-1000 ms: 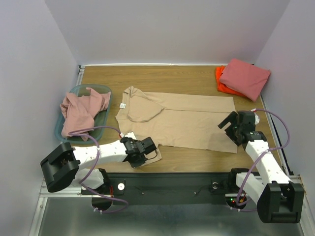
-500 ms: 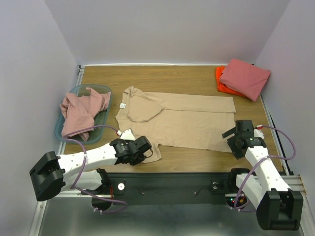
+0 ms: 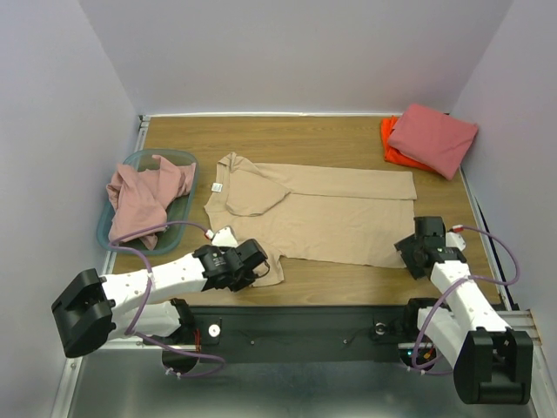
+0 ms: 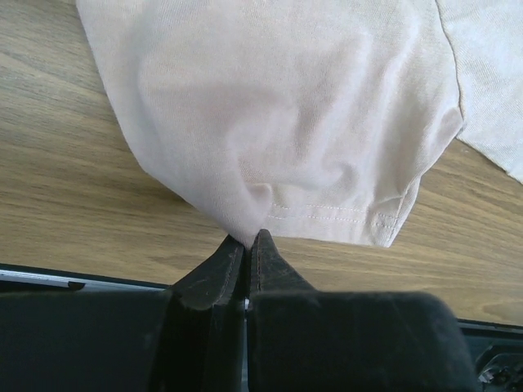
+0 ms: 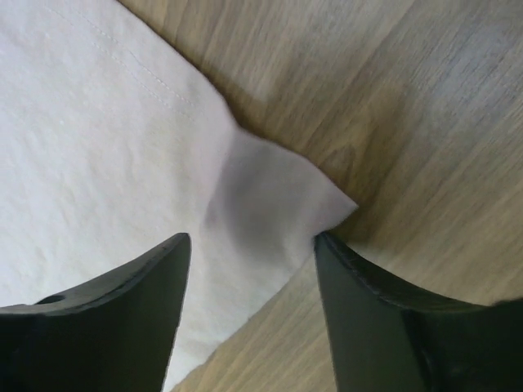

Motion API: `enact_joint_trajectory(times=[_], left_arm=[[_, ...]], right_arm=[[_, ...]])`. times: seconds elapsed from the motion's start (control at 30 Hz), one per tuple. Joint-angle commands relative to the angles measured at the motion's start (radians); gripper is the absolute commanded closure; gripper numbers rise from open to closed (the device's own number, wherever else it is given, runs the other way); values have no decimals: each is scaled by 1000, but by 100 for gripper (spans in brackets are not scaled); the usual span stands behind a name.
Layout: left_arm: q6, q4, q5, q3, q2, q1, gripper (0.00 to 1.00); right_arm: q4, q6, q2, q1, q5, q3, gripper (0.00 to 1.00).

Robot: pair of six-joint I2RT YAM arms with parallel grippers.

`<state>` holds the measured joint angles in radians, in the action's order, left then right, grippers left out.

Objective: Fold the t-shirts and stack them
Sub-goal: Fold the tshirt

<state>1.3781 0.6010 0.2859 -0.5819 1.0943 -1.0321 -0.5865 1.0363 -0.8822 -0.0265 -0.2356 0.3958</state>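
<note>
Across the brown wooden table (image 3: 348,131), the soft tan cotton t-shirt (image 3: 322,213) lay flat by the near edge, left gripper (image 4: 248,241) pinching its sleeve, right gripper (image 5: 251,238) spread astride its hem corner, which it seemingly had to clamp before the fold.

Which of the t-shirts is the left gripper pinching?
The tan t-shirt, spread flat mid-table; the left gripper is shut on its sleeve. The pink t-shirt is bunched in the teal bin; the salmon-red t-shirt and orange t-shirt lie folded far right.
</note>
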Motion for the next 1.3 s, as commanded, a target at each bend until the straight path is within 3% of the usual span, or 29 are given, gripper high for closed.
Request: enact_joint_trajectory(times=[0.0,0.37,0.43,0.73,1.27], left_arm=[[-13,9,50,7,-16,12,100],[-97,-12,67,-58,9,87,100],[-111,-17,68,-71,9,96,100],[-244,-66,79,-142,27,200,100],[-478,-155,79,-394,229,391,100]], right_arm=[[102,15,-38,-9,24,-43,36],[137,-35,-17,-9,10,-46,84],[139,-45,-5,-9,31,-46,100],[139,-76,22,-9,59,20,99],[143,-131,-161,-9,-62,271,99]])
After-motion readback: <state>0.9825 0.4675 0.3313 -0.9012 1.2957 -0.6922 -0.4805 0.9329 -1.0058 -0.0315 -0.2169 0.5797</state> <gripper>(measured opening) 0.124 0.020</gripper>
